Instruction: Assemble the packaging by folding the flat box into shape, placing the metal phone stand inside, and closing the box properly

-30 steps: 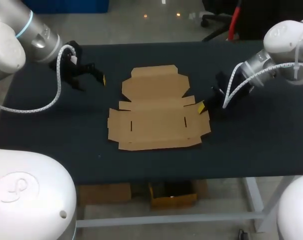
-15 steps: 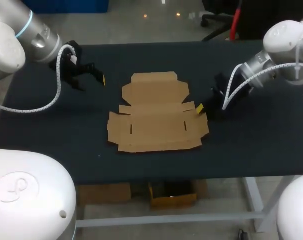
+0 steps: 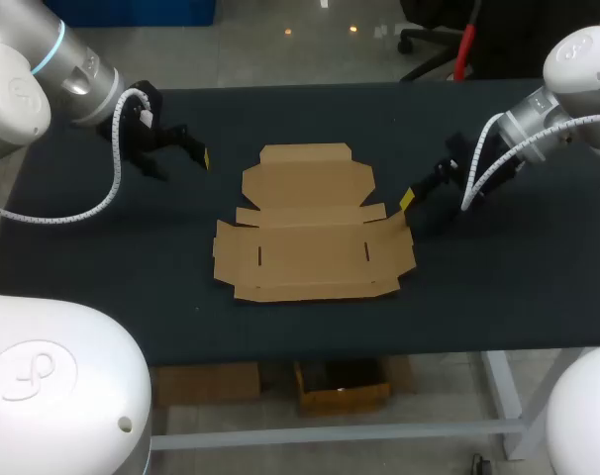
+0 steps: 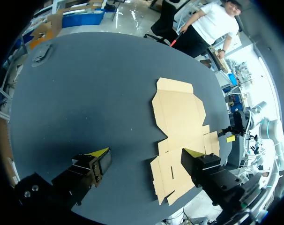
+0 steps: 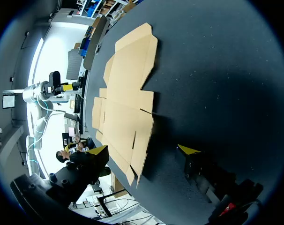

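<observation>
Now that the right gripper has backed off, box: lies flat and open in the middle of the table.
Right gripper: fingers spread, holding nothing, lifted just off the box's right flap.
Left gripper: spread too, empty, still near the far left corner.
Meaning: no flap is up, so I think the folding has yet to begin.

This looks like a robotics lab. A left arm and a right arm, white and grey with looped cables, reach in over a black-topped desk on a bare metal frame. A flat box of cardboard lies unfolded on it.
</observation>
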`<state>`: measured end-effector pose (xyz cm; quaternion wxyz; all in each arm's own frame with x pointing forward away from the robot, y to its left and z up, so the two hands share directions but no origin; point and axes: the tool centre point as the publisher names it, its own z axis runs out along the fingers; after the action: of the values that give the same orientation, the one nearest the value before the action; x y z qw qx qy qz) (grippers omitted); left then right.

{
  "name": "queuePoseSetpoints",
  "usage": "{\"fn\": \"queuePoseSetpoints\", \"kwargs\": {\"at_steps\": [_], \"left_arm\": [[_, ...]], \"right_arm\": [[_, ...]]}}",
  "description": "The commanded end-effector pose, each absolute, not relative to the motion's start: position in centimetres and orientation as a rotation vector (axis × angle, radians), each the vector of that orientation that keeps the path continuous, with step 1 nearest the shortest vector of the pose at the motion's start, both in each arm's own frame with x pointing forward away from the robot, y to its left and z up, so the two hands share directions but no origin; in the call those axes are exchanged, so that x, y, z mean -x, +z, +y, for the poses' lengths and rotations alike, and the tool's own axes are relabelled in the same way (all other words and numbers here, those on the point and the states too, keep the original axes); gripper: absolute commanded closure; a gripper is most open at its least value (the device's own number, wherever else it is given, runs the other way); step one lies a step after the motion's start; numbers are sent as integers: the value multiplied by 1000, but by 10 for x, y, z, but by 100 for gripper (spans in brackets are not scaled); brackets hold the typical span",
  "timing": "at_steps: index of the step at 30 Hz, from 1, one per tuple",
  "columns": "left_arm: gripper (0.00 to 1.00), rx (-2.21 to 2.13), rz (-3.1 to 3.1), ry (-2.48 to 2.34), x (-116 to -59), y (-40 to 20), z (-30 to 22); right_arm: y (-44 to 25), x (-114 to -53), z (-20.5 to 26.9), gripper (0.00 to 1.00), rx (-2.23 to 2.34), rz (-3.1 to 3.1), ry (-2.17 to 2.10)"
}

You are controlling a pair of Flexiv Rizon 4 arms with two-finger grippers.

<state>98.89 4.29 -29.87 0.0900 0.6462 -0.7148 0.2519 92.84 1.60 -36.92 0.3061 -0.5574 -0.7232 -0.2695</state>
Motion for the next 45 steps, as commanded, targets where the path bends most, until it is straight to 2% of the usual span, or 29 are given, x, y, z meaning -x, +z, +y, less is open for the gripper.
{"fn": "queuePoseSetpoints", "kwargs": {"at_steps": [1, 13, 23, 24, 25, 26, 27, 29, 30, 33, 35, 37, 38, 39, 45], "left_arm": [[0, -1923, -2127, 742, -989, -298, 43], [0, -1938, -2126, 752, -989, -297, 43], [0, -2002, -2136, 827, -965, -282, 43], [12, -2004, -2136, 828, -963, -282, 43], [52, -2006, -2136, 830, -961, -281, 44], [69, -2007, -2137, 832, -960, -281, 44], [82, -2008, -2140, 832, -959, -281, 44], [100, -2007, -2144, 831, -957, -281, 44], [100, -2010, -2147, 829, -957, -282, 44], [100, -2011, -2143, 823, -955, -282, 44], [100, -2002, -2124, 811, -954, -283, 43], [100, -2017, -2112, 790, -954, -282, 43], [100, -2021, -2101, 780, -954, -281, 43], [100, -2022, -2092, 773, -953, -280, 43], [100, -2015, -2033, 715, -955, -284, 40]], "right_arm": [[-353, -930, 13, 0, 1472, -1961, -697], [-329, -958, 2, 0, 1392, -2184, -694], [-321, -970, -2, 0, 1399, -2258, -706], [-321, -971, -2, 0, 1394, -2264, -715], [-321, -971, -3, 0, 1397, -2273, -716], [-321, -971, -2, 0, 1404, -2277, -712], [-321, -972, -2, 0, 1402, -2280, -714], [-322, -972, 0, 0, 1408, -2291, -710], [-323, -972, 2, 0, 1409, -2297, -710], [-326, -971, 4, 14, 1440, -2304, -706], [-328, -971, 4, 51, 1454, -2296, -715], [-329, -972, 2, 70, 1481, -2282, -725], [-329, -972, 1, 88, 1495, -2284, -731], [-329, -971, 1, 100, 1505, -2289, -737], [-334, -966, -2, 100, 1571, -2274, -785]]}}
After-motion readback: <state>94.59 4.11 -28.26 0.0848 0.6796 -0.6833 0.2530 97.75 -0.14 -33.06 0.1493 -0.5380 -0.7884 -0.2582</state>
